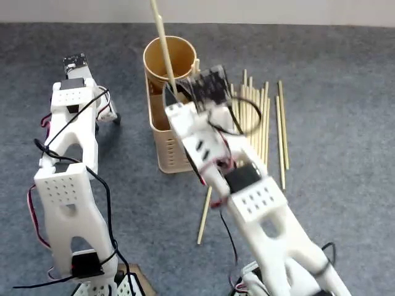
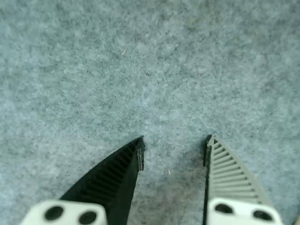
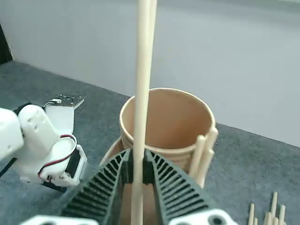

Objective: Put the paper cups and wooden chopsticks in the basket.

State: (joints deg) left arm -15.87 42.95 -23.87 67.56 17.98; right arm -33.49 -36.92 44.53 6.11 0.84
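Note:
A cream slatted basket (image 1: 162, 143) stands upright mid-table with a paper cup (image 1: 170, 58) in its top. My right gripper (image 1: 176, 102) is over the basket, shut on a wooden chopstick (image 1: 162, 43) held upright. In the right wrist view the chopstick (image 3: 143, 93) rises between my fingers (image 3: 161, 180) in front of the cup (image 3: 171, 119); three chopstick ends (image 3: 205, 147) stick up beside the cup. Several chopsticks (image 1: 259, 117) lie on the carpet right of the basket, and one (image 1: 204, 216) lies nearer the front. My left gripper (image 2: 173, 150) is open over bare carpet, left of the basket.
Grey carpet (image 1: 345, 74) covers the table. The left arm (image 1: 71, 172) stands along the left side, the right arm (image 1: 259, 209) crosses from the front right toward the basket. A pale wall runs along the back edge.

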